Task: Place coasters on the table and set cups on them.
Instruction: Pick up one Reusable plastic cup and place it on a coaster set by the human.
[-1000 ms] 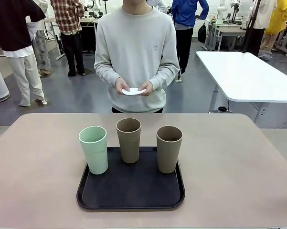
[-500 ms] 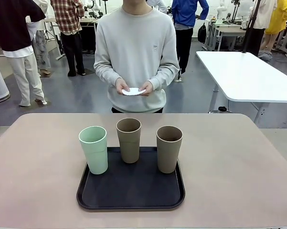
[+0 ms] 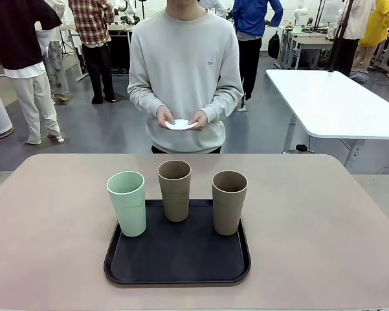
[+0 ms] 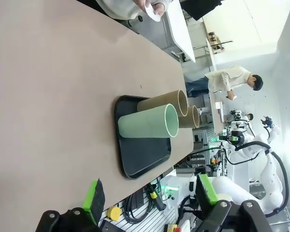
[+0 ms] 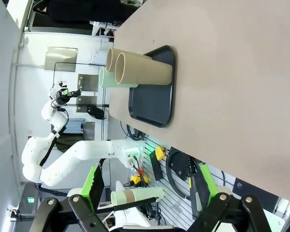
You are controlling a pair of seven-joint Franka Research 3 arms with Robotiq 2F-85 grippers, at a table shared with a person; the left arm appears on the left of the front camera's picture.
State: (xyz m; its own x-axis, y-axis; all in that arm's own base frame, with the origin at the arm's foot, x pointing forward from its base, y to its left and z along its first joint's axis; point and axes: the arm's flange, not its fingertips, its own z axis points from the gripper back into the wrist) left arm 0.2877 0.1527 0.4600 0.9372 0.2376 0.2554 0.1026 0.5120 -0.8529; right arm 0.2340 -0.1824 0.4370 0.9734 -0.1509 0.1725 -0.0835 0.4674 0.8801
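Three cups stand upright on a black tray (image 3: 177, 256) on the beige table (image 3: 311, 214): a mint cup (image 3: 127, 203) at the left, a brown cup (image 3: 175, 190) in the middle and a brown cup (image 3: 229, 201) at the right. At the far side a person holds the white coasters (image 3: 181, 124) in both hands above the table's edge. My left gripper (image 4: 149, 193) is open and empty, well short of the mint cup (image 4: 147, 122) and the tray (image 4: 140, 154). Open and empty too, my right gripper (image 5: 147, 183) hangs off the table's side, away from the brown cups (image 5: 145, 68).
A white rectangular table (image 3: 336, 103) stands beyond at the right, and other people move in the background. Bare tabletop lies to the left, to the right and beyond the tray. The left arm (image 5: 77, 154) shows past the table's edge in the right wrist view.
A green-and-black tip at the front view's right edge has drawn back off the picture. The cups, tray and person's hands have stayed put.
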